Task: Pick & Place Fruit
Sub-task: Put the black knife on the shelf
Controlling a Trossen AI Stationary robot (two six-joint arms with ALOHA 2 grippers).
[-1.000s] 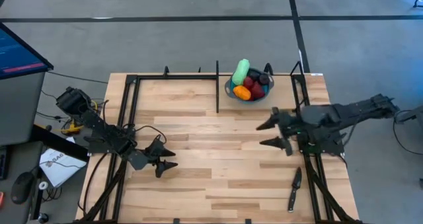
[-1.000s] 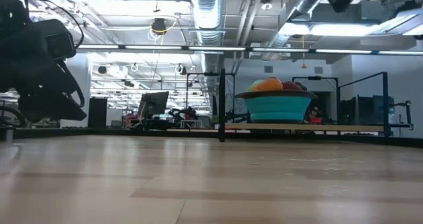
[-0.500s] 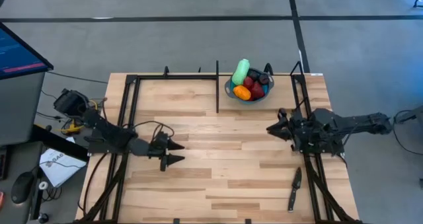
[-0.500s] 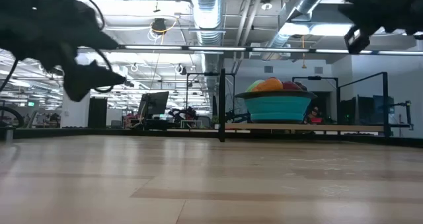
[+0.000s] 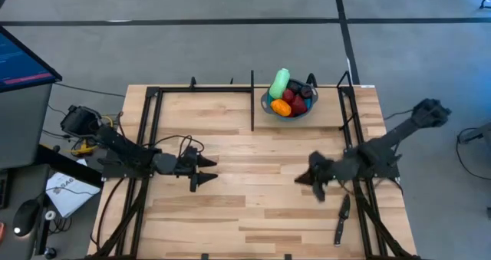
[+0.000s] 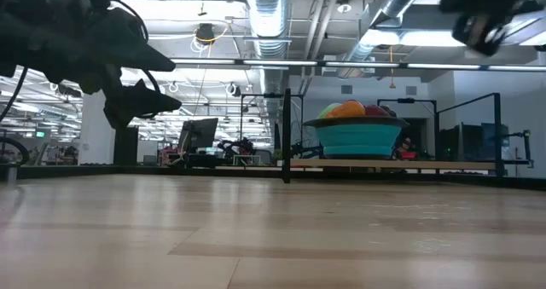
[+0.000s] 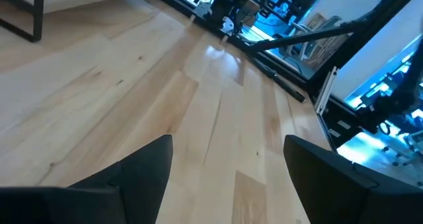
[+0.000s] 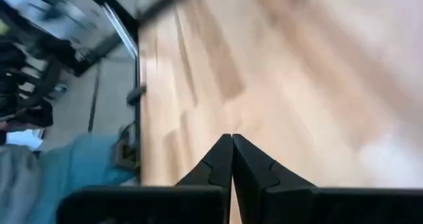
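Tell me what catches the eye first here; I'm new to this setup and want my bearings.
The blue bowl heaped with bright toy fruit stands out at the table's far edge, right of centre, the pale green piece sticking over its rim. Both arms hang over bare wood nearer the front: the left claw open, the right claw shut and empty. A black knife lies near the front right corner.

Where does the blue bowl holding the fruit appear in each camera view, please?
High view: blue bowl at the table's far edge, right of centre.
Low view: bowl right of centre, far off.
Left wrist view: absent.
Right wrist view: absent.
Shared landmark: the fruit heaped in it.
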